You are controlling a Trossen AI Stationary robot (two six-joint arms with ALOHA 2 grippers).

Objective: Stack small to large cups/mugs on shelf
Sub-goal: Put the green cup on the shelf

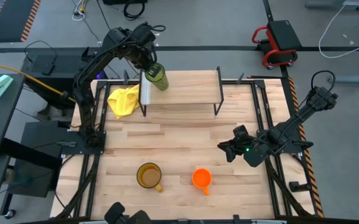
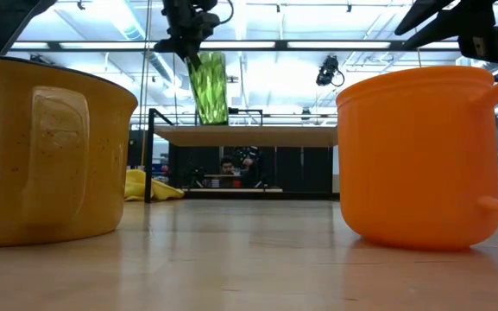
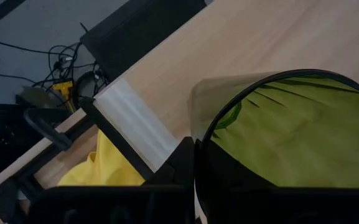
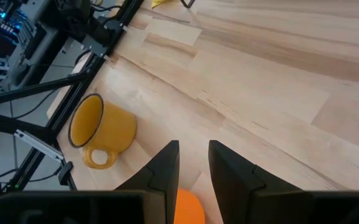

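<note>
The tall green tumbler (image 1: 156, 76) is in my left gripper (image 1: 148, 65) over the left end of the shelf (image 1: 182, 87), a light wooden top on black legs. In the low view the tumbler (image 2: 208, 86) stands slightly tilted, its base just at the shelf top (image 2: 257, 135); whether it touches, I cannot tell. The yellow-brown mug (image 1: 149, 176) and the small orange mug (image 1: 201, 178) stand upright on the table's near part. My right gripper (image 1: 229, 149) hovers right of the table's middle, narrowly open, with the orange mug (image 4: 188, 208) off toward the table's near side. My left gripper holds the green tumbler at its open rim (image 3: 199, 134), coming from above and pointing down. One finger (image 3: 182, 165) lies against the outside of the wall; the other is inside the tumbler's mouth. The tumbler hangs below the fingers, nearly upright.
A yellow cloth (image 1: 123, 101) lies on the table just left of the shelf. The yellow-brown mug (image 4: 101, 127) sits close to the table's near left side. Black frame rails run along the table's edges. A person (image 2: 227, 166) sits in the room beyond the far edge.
</note>
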